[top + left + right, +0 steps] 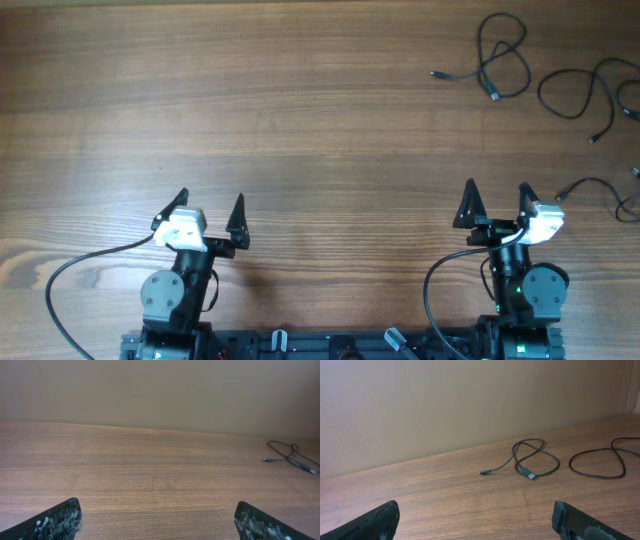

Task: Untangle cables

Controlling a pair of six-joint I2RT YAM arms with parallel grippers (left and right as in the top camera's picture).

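Three cables in all on the table [300, 120], none held, grouped between 1 and 3 o'clock of the overhead view. At 1 o'clock, cable one [481, 60]: black, thin, looped over itself. Just right of it and apart from it, toward 2 o'clock, cable two [541, 95]: one wide loop, cut by the right edge. Lower, at 3 o'clock, cable three [590, 181]: a short arc, also cut by the edge. Small dark bit above it at the edge: same cable or a fourth, cannot tell. Two grippers, both empty, both well apart from every cable. At 7 o'clock, left gripper [211, 195], fingers spread wide, touching nothing. At 5 o'clock, right gripper [497, 186], spread just as wide, nearest to cable three yet clear of it. From the left wrist: two dark fingertips [55, 522] in the bottom corners, bare table between them, and only cable one [274, 460] in sight, far off at 3 o'clock. From the right wrist: again two fingertips [370, 522] in the bottom corners, and two cables ahead. Cable one [530, 475] just right of centre, one plug turned toward the camera. Cable two [570, 464] at 3 o'clock, cut by the frame, with a strip of bare table between the pair.
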